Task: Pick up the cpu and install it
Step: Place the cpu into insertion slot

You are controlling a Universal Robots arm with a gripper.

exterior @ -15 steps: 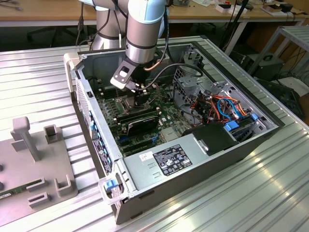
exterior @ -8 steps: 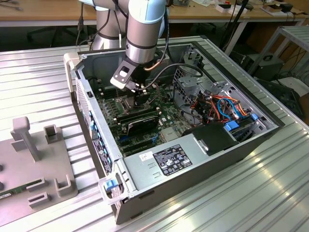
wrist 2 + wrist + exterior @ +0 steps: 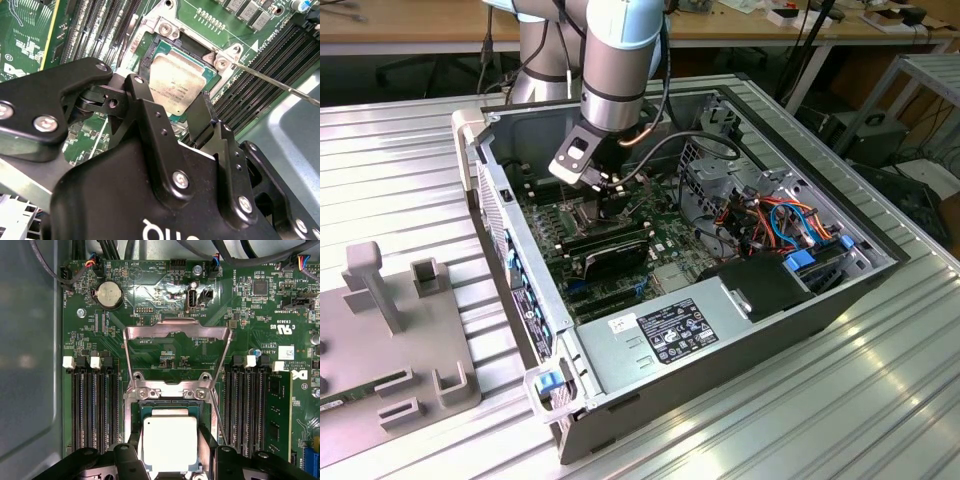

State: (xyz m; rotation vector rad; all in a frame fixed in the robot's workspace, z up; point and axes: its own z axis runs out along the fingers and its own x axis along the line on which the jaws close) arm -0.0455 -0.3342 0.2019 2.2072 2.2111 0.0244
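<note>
Cpu (image 3: 170, 442) lies in socket (image 3: 170, 392), gripper (image 3: 170, 462) just above.

The cpu (image 3: 170, 442) (image 3: 175, 82), square with a dull silver-grey top, lies flat in the open socket (image 3: 131, 412).

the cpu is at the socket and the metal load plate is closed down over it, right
No: the cpu is at the socket, but the metal load plate is swung open, clear of the cpu. The first wrist view shows it.
</note>
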